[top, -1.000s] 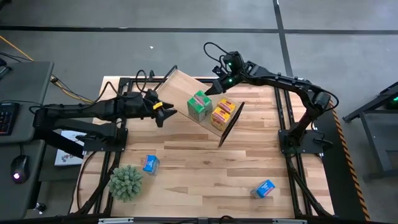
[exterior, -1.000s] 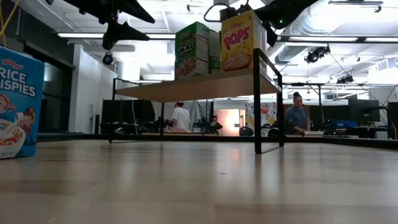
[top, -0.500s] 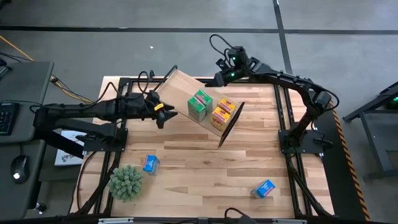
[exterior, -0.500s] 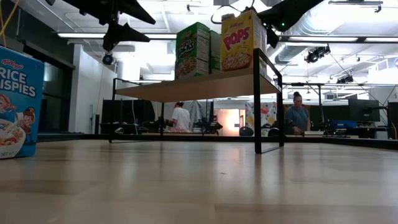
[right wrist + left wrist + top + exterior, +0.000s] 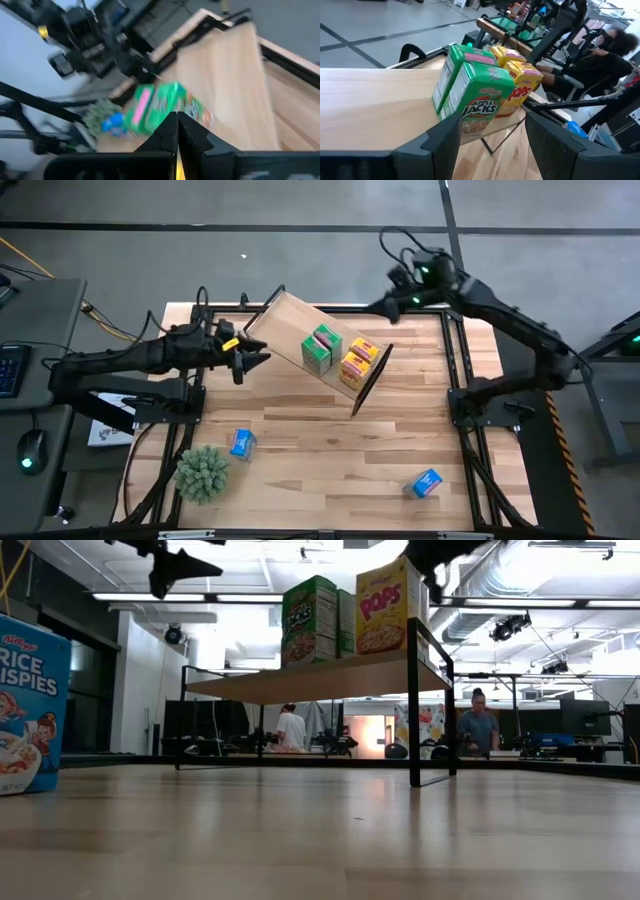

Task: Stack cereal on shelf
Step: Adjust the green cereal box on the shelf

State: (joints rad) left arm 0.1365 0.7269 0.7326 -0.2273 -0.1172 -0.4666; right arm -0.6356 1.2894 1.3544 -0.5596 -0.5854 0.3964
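Two green boxes (image 5: 321,347) and two yellow boxes (image 5: 359,362) stand side by side, close together, on the shelf (image 5: 290,320), which sits at an angle on the far middle of the worktop (image 5: 330,450). One blue box (image 5: 241,443) lies on the worktop near the plant ball (image 5: 203,472), and another blue box (image 5: 427,482) lies well apart toward the near right corner. The left gripper (image 5: 254,358) hovers just beside the shelf's left end, its jaws apart and holding nothing. The right gripper (image 5: 387,309) hangs above the far right edge of the worktop, apart from the shelf, jaws closed on nothing.
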